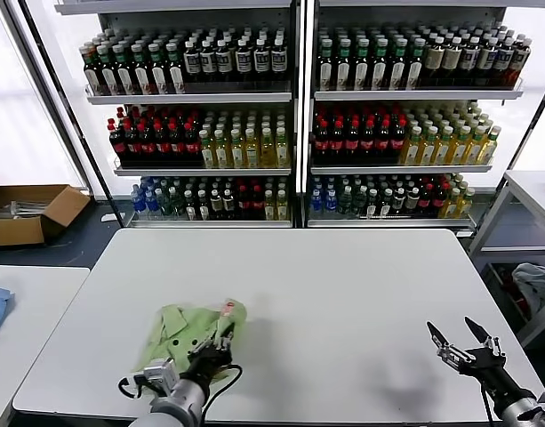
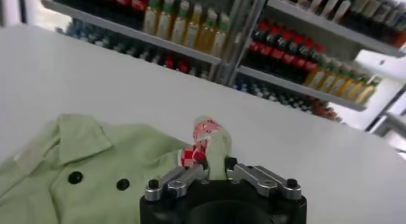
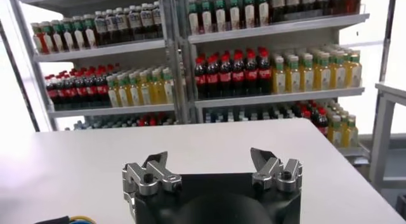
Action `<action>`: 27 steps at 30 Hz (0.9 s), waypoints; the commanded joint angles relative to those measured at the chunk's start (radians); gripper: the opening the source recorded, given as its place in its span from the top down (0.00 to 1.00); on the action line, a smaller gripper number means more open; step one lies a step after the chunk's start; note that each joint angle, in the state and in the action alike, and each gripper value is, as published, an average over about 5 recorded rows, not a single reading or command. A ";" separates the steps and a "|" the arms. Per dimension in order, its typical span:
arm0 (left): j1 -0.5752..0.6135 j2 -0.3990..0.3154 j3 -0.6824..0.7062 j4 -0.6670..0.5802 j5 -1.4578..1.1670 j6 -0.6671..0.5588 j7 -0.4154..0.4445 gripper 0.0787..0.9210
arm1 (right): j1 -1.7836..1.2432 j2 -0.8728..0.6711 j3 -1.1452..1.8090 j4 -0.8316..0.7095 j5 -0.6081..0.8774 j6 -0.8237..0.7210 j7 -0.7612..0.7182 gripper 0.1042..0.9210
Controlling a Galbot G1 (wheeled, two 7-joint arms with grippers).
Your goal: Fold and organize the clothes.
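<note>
In the head view, a light green shirt [image 1: 188, 331] is seen lying crumpled near the front left edge of the white table [image 1: 343, 294], and the left gripper [image 1: 220, 342] is placed over its right-hand part, at the fabric. The right gripper [image 1: 461, 339] is held above bare tabletop near the front right corner, well apart from the garment, with its fingers spread and nothing between them. In the left wrist view, the collar, two dark buttons and a red-and-white printed patch [image 2: 198, 143] are shown, and a raised fold of cloth carrying that print is seen pinched between the fingers [image 2: 184, 178] of the left gripper [image 2: 216, 172], which are drawn together on it. In the right wrist view, only the right gripper [image 3: 206, 167], its fingers apart, and the table before the drink shelves [image 3: 254, 60] are shown. A fold is judged to be in hand. The pinched fold would next have to be let go and laid out to the right.
</note>
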 commanded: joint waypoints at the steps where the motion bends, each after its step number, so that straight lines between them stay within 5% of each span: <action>1: -0.093 -0.015 0.103 0.024 -0.205 -0.045 0.013 0.80 | -0.003 -0.013 -0.124 0.046 -0.007 -0.023 0.009 0.12; 17: -0.006 0.094 -0.274 -0.136 -0.228 -0.056 0.049 0.25 | 0.307 -0.016 -0.882 0.006 -0.028 -0.222 0.203 0.12; 27: 0.072 0.006 -0.280 -0.185 -0.175 -0.044 0.033 0.12 | 0.418 0.001 -1.019 -0.105 -0.033 -0.264 0.260 0.12</action>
